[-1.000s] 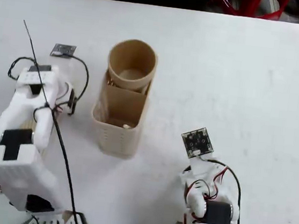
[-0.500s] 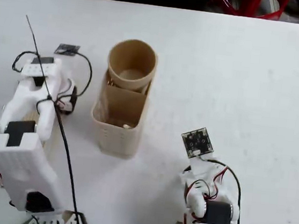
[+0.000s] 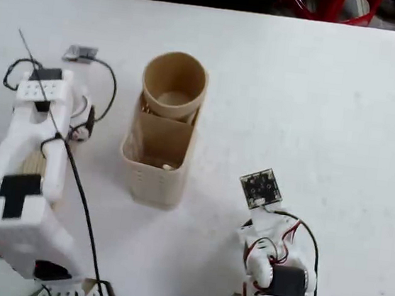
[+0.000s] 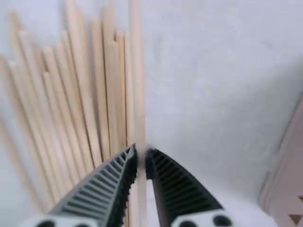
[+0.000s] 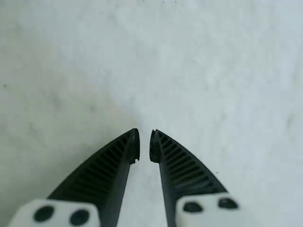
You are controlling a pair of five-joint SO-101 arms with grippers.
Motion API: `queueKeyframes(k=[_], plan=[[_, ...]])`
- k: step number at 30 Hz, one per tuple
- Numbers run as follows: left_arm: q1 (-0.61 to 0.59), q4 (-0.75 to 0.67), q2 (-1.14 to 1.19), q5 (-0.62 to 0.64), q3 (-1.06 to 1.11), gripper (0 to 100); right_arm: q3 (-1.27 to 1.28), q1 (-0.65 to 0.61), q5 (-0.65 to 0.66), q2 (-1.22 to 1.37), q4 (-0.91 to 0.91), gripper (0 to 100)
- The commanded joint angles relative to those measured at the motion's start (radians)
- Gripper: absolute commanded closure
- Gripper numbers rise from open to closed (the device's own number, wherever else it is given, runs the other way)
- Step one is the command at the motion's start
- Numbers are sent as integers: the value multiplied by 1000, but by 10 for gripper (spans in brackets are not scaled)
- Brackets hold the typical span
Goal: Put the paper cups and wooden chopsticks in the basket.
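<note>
Table (image 3: 331,99), white top. Basket (image 3: 152,182) stands mid-table, long axis running 12 to 6. One paper cup (image 3: 172,102) sits upright in its 12 o'clock compartment, mouth open and rim above the basket wall. The 6 o'clock compartment holds a small pale bit, too small to identify. Left arm (image 3: 31,136) lies at 9 o'clock of the basket, apart from it. It covers most of the wooden chopsticks (image 4: 80,94), which lie side by side flat on the table beneath it. A black cable (image 3: 74,169) crosses the arm slantwise. Left gripper (image 4: 142,155) is low over the bundle's basket-side edge. Its jaws are drawn narrow, and the outer chopstick (image 4: 136,71) runs into the slit between them, apparently pinched. Bare table separates that stick from the basket wall. Right arm (image 3: 275,278) is folded at 5 o'clock of the basket, well apart from it. Right gripper (image 5: 144,142) hangs over bare table, jaws nearly together and holding nothing. Red frame (image 3: 328,6) stands beyond the table at 1 o'clock.
</note>
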Motion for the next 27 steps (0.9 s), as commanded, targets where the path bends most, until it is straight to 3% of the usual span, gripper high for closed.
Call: queueKeyframes(k=[1,11,16,21,27], plan=[[45,9,-251,-3,38,978,9,10,6,-7,5,946],[266,14,-785,12,89,977,9,10,6,-7,5,946],[309,-84,-993,12,78,977,9,10,6,-7,5,946],[406,-195,-1132,20,3,977,9,10,6,-7,5,946],[588,-302,-1136,20,-69,977,9,10,6,-7,5,946]])
